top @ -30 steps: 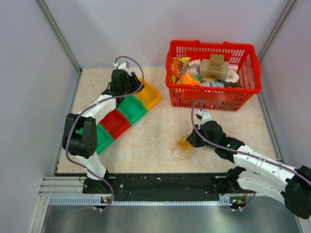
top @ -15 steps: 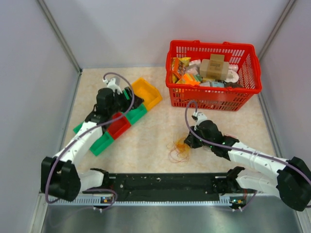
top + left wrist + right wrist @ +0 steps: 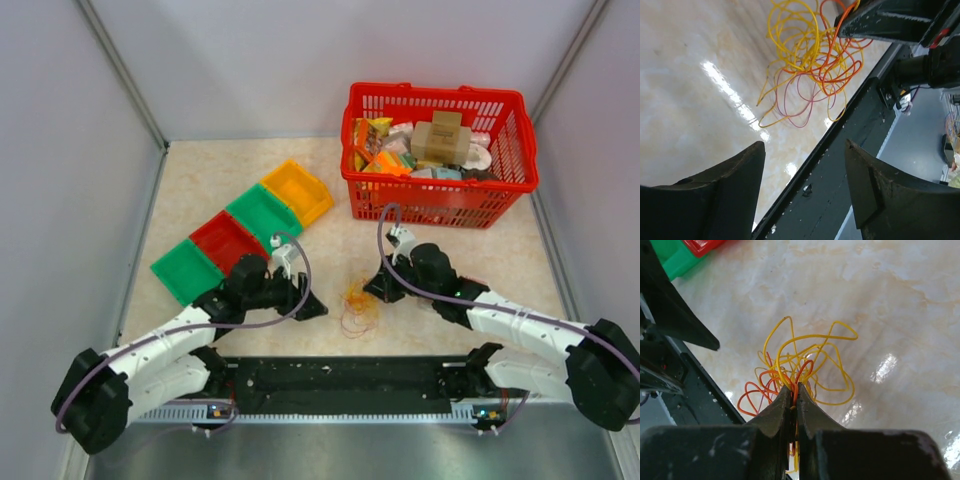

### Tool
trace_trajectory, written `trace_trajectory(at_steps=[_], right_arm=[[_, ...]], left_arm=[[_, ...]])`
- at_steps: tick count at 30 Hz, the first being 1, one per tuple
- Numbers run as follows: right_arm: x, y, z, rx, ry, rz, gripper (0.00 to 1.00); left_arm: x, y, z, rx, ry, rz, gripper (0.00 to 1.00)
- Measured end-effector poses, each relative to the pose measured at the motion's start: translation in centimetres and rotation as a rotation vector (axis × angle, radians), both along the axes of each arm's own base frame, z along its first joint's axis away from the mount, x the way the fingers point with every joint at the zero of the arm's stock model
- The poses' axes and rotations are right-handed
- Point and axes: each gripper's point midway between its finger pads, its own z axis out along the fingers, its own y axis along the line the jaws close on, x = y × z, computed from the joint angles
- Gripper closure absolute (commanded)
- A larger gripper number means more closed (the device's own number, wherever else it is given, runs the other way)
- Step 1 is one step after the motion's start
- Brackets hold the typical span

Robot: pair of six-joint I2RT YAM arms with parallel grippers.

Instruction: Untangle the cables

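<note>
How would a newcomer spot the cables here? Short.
Find the red basket, then come toward the near edge, between the two arms' tips. The cables are the small loose knot of thin yellow, orange and reddish wire, pinched in the fingers of the right gripper, unlike the thick purple cords along the arms.

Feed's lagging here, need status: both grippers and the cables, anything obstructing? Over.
Right gripper shut on the cables, pinching several strands. Left gripper open, facing the tangle, not touching. Nothing between; colour bins and red basket stand apart.
</note>
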Motion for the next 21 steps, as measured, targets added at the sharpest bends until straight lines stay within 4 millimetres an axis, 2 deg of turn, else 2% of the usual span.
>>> trace_trajectory(at_steps=[7,8,11,13,15,17,18,21], right_arm=[[-0.5,0.7,0.2,0.047,0.019,0.025,1.00],[-0.5,0.8,0.2,0.051,0.022,0.025,1.00],[-0.7,0.7,0.0,0.053,0.030,0.029,1.00],[-0.8,0.7,-0.1,0.054,0.035,0.029,1.00],[-0.9,0.7,-0.2,0.054,0.037,0.028,1.00],[-1.0,0.6,-0.3,0.053,0.040,0.027,1.00],[-1.0,0.6,-0.4,0.053,0.041,0.027,1.00],[-1.0,0.6,-0.4,0.053,0.041,0.027,1.00]], left_arm=[[-1.8,-2.2,-3.6,0.195,-0.009,-0.063,0.35],[-1.9,-2.5,-3.7,0.208,-0.020,-0.071,0.38],[-1.3,-2.9,-4.5,0.242,-0.044,-0.063,0.57],[-0.8,-2.8,-5.4,0.273,-0.045,-0.046,0.59],[-0.5,-2.4,-6.6,0.316,-0.039,-0.032,0.58],[-0.2,-2.1,-7.5,0.352,-0.034,-0.017,0.45],[-0.1,-2.0,-7.8,0.365,-0.038,-0.012,0.41],[0.4,-2.0,-7.7,0.377,-0.057,0.001,0.40]])
